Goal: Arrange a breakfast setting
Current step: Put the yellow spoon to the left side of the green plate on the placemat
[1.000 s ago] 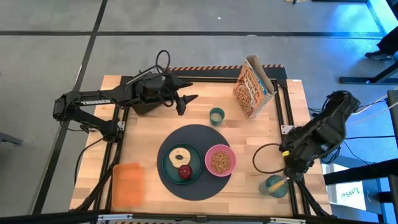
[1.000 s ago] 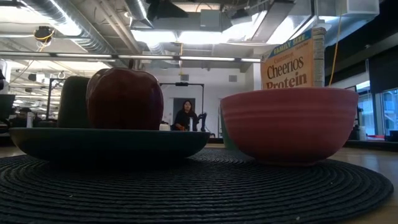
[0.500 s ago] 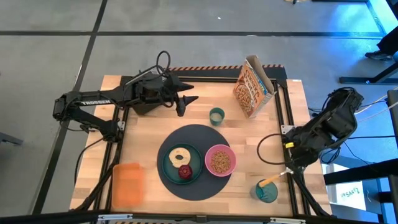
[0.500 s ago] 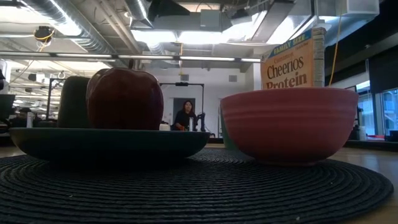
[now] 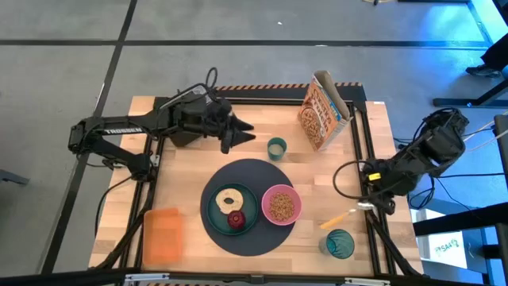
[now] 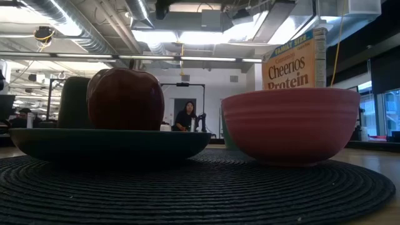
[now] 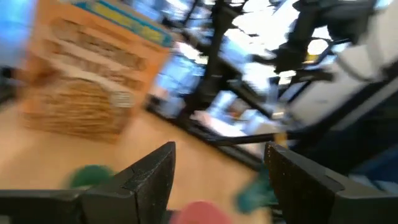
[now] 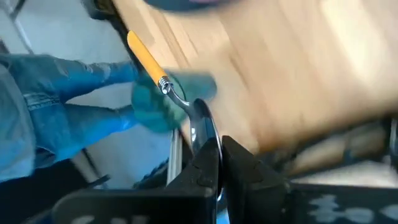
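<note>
Clamped on the bowl end of the orange-handled metal spoon [image 8: 163, 81], my right pincer [image 5: 371, 203] hangs over the right edge of the pale wooden desk [image 5: 182, 159]. The handle sticks out toward the middle of the desk. A second ago that spoon stood in the small teal cup [image 5: 340, 243] at the near right corner, with my pincer right over it. Now the spoon is lifted clear, the cup stands empty, and my arm has swung back and away from it. So the spoon is out and ready to be carried, which I judge to be the last loose piece of the setting.

Its place lies well to the left of my right pincer: the dark grey round woven mat [image 5: 238, 171] at mid-desk. On it sit the teal plate [image 5: 216, 208], carrying the bagel half [image 5: 231, 196] and the dark red fruit [image 5: 236, 220], and, just beside the plate, the pink bowl [image 5: 281, 204] filled with cereal. The spoon's handle tip points toward that bowl but is still apart from it.

My left pincer [image 5: 244, 133] has drifted toward the small green cup [image 5: 276, 147] at the far side, and its fingers, partly spread, have been narrowing with nothing between them. The cup stands just beyond the tips, off the mat, near the open orange cereal box [image 5: 321, 107].
</note>
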Controlling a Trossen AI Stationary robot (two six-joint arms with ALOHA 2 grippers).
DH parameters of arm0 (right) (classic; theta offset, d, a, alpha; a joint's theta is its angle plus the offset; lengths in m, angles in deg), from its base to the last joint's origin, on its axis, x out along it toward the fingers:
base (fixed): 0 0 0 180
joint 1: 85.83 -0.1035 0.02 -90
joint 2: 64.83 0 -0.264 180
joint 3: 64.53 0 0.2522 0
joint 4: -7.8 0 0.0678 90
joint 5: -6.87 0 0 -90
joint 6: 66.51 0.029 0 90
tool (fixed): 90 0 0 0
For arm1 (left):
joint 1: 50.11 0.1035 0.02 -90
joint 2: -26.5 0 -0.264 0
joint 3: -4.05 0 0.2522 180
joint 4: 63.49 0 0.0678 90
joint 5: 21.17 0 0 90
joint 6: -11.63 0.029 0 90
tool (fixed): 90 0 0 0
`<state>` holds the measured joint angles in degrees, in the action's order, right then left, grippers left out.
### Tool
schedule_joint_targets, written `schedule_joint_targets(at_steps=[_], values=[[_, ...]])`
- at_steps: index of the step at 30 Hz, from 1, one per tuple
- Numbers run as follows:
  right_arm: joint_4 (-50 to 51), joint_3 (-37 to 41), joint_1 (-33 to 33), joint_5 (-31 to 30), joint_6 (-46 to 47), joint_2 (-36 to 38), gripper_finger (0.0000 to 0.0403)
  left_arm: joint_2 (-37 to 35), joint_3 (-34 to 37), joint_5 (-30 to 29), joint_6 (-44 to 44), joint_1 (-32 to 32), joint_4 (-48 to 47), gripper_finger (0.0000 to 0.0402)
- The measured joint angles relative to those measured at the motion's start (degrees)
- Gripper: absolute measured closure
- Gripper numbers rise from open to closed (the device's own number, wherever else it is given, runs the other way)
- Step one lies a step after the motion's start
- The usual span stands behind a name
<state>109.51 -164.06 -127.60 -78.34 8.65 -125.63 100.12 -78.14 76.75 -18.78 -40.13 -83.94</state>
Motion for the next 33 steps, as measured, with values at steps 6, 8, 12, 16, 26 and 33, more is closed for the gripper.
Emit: schedule_joint_targets(at_steps=[6, 8, 12, 16, 26, 33], values=[[-9.4, 0.0, 11.3, -6.2, -25.3, -3.6, 0.0403, 5.4, 0.0, 13.2, -13.8, -1.1, 10.6, 0.0209], [-13.3, 0.0, 16.0, -6.6, -32.9, -5.5, 0.0403, 7.3, 0.0, 15.5, -17.3, -2.1, 14.2, 0.0224], [-20.2, 0.0, 23.4, -5.2, -44.9, -10.7, 0.0403, 10.6, 0.0, 18.7, -22.5, -4.0, 19.0, 0.0245], [-23.3, 0.0, 27.6, -3.8, -53.6, -15.8, 0.0403, 12.3, 0.0, 24.2, -24.6, -5.1, 20.2, 0.0255], [-31.8, 0.1, 34.8, -0.7, -60.6, -21.6, 0.0403, 13.3, 0.0, 20.1, -16.7, -7.9, 7.0, 0.0282], [-36.8, 0.1, 37.3, 1.3, -62.1, -21.7, 0.0403, 13.3, 0.0, 13.7, -11.0, -9.3, 5.9, 0.0305]])
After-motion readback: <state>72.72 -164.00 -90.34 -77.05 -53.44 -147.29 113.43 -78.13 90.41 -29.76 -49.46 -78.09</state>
